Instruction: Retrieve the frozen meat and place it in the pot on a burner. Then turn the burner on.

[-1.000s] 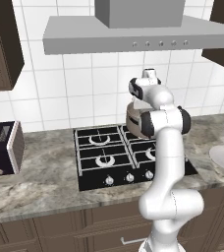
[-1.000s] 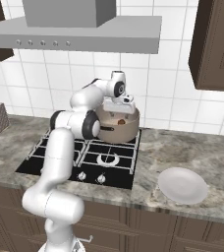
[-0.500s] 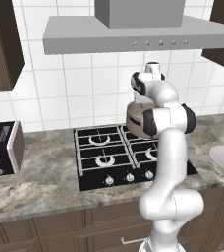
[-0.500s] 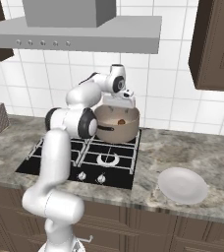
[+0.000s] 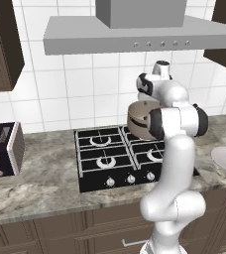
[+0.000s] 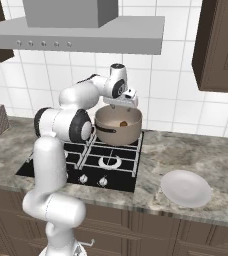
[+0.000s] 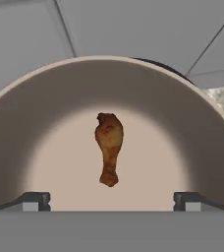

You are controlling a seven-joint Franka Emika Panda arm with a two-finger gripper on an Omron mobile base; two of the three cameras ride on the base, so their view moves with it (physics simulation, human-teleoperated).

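The frozen meat (image 7: 109,147), a small reddish-brown drumstick-shaped lump, lies flat on the pale beige floor of the wide round tan-brown pot (image 6: 117,131), near the centre and apart from the wall. In the right base view it appears as a small brown spot (image 6: 123,123) inside the pot. The pot stands on the rear right burner of the black four-burner cooktop (image 5: 105,158) with silver knobs along its front edge.

The two-finger gripper (image 7: 112,201) hangs directly above the pot's mouth (image 6: 122,101). Its jaws stand wide apart and empty; the meat lies below and between the two fingertips, touching neither.

A flat white plate (image 6: 186,187) rests on the grey marbled counter (image 6: 196,155), well right of the cooktop. A dark toaster (image 5: 3,149) sits far left.
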